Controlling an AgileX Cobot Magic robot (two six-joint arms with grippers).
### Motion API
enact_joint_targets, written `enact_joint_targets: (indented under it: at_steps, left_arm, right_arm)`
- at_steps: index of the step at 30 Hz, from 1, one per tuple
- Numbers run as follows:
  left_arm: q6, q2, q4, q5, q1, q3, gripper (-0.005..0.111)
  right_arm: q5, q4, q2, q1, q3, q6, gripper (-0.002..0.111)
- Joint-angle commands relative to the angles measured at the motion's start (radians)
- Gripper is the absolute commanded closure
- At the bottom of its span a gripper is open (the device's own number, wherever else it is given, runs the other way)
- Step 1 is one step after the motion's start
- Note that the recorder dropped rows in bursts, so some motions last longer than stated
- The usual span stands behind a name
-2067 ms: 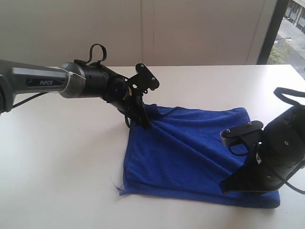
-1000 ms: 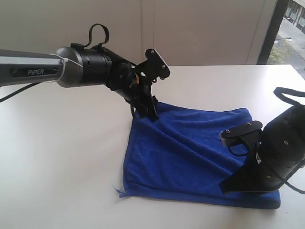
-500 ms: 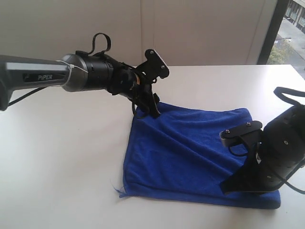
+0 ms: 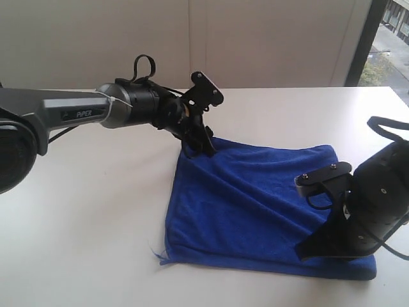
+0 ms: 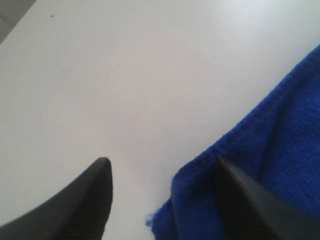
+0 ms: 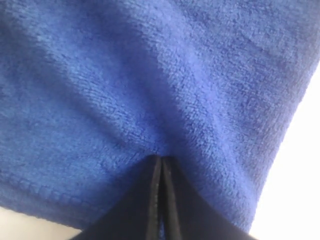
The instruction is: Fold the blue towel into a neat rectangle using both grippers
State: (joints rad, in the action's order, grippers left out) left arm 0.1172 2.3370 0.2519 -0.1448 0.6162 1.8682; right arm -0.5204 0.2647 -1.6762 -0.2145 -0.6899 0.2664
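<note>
On the white table (image 4: 83, 224) in front of you the blue towel (image 4: 255, 204) lies flat, doubled over, with soft creases running across it from its far left corner. Your left gripper (image 4: 201, 148) is angled down at that far left corner with its jaws spread wide. In the left wrist view the left gripper (image 5: 162, 167) straddles the corner of the blue towel (image 5: 265, 160): one finger is over the cloth and the other over bare table (image 5: 125, 75), and nothing is held. You cannot tell whether the tips touch down. Your right gripper (image 4: 305, 248) sits low on the near right part of the towel. In the right wrist view the right gripper (image 6: 160, 161) has its jaws pressed together, resting on the blue towel (image 6: 150, 75) just inside the hem.
</note>
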Motion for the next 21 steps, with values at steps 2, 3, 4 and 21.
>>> enact_joint_targets:
  at_steps: [2, 3, 4, 21]
  left_arm:
    - [-0.010, 0.027, 0.001, 0.002, -0.013, 0.007, 0.044]
    - [-0.008, 0.029, 0.003, 0.002, -0.015, 0.007, 0.044]
    - [-0.008, 0.032, 0.018, 0.002, -0.015, 0.007, 0.044]
    - [-0.010, 0.031, 0.179, -0.049, -0.015, 0.007, 0.047]
  right_arm:
    - [-0.013, -0.027, -0.033, 0.006, 0.017, -0.013, 0.108]
    - [-0.013, -0.027, -0.033, 0.006, 0.017, -0.013, 0.108]
    - [-0.013, -0.027, -0.033, 0.006, 0.017, -0.013, 0.108]
    - [-0.022, -0.036, -0.033, 0.006, 0.017, -0.023, 0.108]
